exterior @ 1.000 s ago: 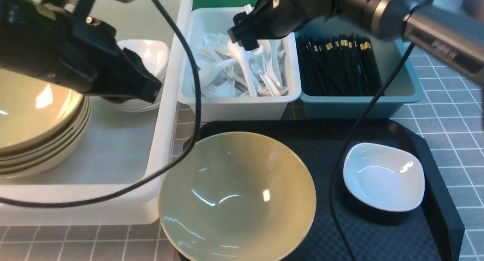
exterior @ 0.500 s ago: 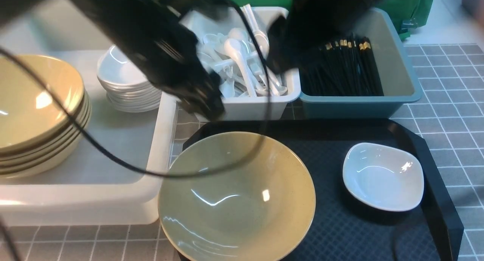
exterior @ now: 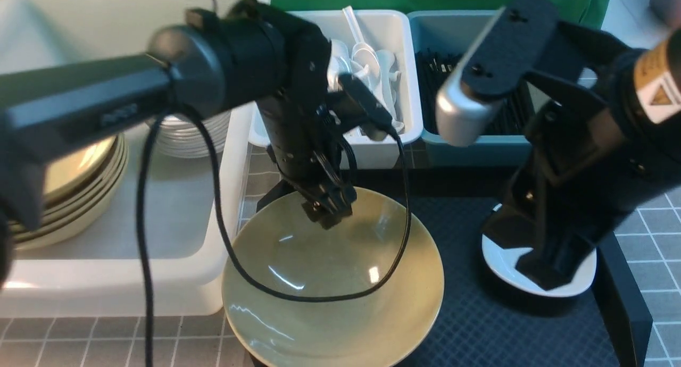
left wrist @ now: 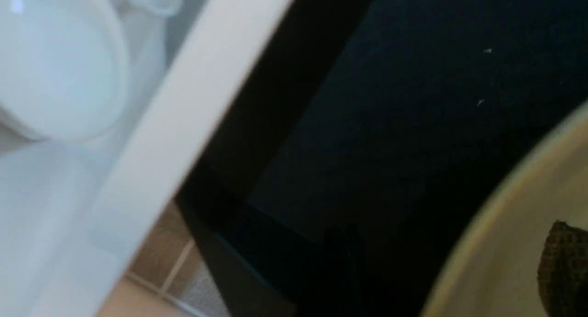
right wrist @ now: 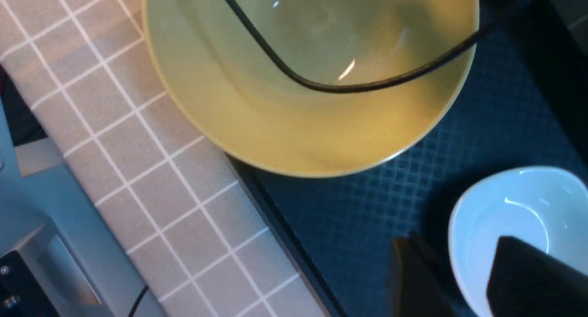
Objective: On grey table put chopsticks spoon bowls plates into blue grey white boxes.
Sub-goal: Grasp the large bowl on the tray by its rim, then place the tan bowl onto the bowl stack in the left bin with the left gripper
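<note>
A yellow bowl [exterior: 330, 330] and a small white plate [exterior: 584, 274] sit on the black tray [exterior: 479, 324]. My left gripper [exterior: 325, 210] is open at the bowl's far rim [left wrist: 505, 262]. One of its pads [left wrist: 565, 266] is inside the bowl and the other is dim over the tray. My right gripper [right wrist: 464, 271] is half open, well above the plate. Spoons [exterior: 367, 64] fill the grey-white box [exterior: 340, 149]. Chopsticks [exterior: 441, 64] lie in the blue box [exterior: 479, 151].
The big white tub [exterior: 234, 159] on the left holds a stack of yellow bowls [exterior: 69, 197] and a stack of white plates [exterior: 186, 135]. The left arm's cable [exterior: 319, 298] droops into the bowl. The grey table [exterior: 649, 234] shows right of the tray.
Both arms came over from the boxes to the tray. The left gripper left the tub, opened and reached the bowl's rim. The right one left the spoon box, moved high above the plate and narrowed.
</note>
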Available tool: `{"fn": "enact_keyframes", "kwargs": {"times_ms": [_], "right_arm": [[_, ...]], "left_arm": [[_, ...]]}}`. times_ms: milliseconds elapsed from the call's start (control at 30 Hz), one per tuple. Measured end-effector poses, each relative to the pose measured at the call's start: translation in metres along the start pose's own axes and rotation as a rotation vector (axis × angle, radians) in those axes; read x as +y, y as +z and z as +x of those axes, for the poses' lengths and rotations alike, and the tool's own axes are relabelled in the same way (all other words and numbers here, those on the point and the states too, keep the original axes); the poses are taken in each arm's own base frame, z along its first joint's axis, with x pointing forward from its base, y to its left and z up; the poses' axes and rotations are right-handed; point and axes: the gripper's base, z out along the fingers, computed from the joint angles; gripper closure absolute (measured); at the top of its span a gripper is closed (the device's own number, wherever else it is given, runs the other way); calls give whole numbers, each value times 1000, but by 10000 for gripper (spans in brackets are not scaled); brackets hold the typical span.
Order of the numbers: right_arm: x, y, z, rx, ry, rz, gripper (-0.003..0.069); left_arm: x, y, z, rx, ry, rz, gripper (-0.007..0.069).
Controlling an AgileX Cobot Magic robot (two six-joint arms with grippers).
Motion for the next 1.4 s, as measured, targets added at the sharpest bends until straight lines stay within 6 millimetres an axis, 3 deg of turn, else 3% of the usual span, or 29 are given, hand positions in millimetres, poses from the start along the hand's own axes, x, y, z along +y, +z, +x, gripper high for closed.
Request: {"fn": "enact_keyframes", "kwargs": {"times_ms": [100,133,233,300,433,567,600,667,767,900,967,1067,1133,1167,1200,1267,1300,1367,1400], "right_arm": [[0,-1,2,-2,3,1,396],[0,-2,2,-3,1,5,399],[-1,-1,2,-3,-1,12,401],[-1,-1,2,-4,-1,13,401],[-2,-2,2,-3,-42,19,414],[-2,-2,1,-12,-55,21,457],[-2,-2,0,-22,-56,23,482],[-2,-2,-1,-34,-57,25,510],[-2,-2,-3,-58,-78,24,576],[-2,-2,-6,-93,-93,27,626],[-2,-2,-8,-111,-101,29,627],[-2,-3,-11,-148,-109,35,627],[-2,-3,-13,-171,-114,40,627],[-3,-3,-14,-178,-116,41,627],[-3,-3,-16,-195,-121,45,627],[-3,-4,-17,-210,-126,48,627],[-3,-4,-17,-211,-126,48,627],[-3,-4,-18,-224,-127,51,627],[-3,-4,-18,-225,-127,51,627]], "left_arm": [[-3,7,-1,12,-18,37,305],[-4,6,-2,7,-23,50,423],[-9,-6,-1,20,-64,110,549],[-9,-17,-4,-10,-90,122,580],[-3,-71,-7,-125,-135,89,620],[19,-122,7,-270,-233,49,614],[28,-145,19,-339,-298,62,615],[39,-165,35,-398,-373,80,616],[60,-207,77,-504,-512,71,618],[93,-258,163,-635,-779,-86,620],[104,-270,210,-667,-938,-172,620],[113,-269,274,-692,-1183,-242,620],[117,-259,302,-702,-1295,-248,620],[117,-258,305,-706,-1307,-251,620],[120,-244,325,-718,-1387,-255,620],[125,-218,342,-719,-1453,-261,620],[125,-218,342,-719,-1453,-261,620],[133,-191,349,-703,-1482,-272,620],[133,-187,350,-699,-1484,-274,620]]}}
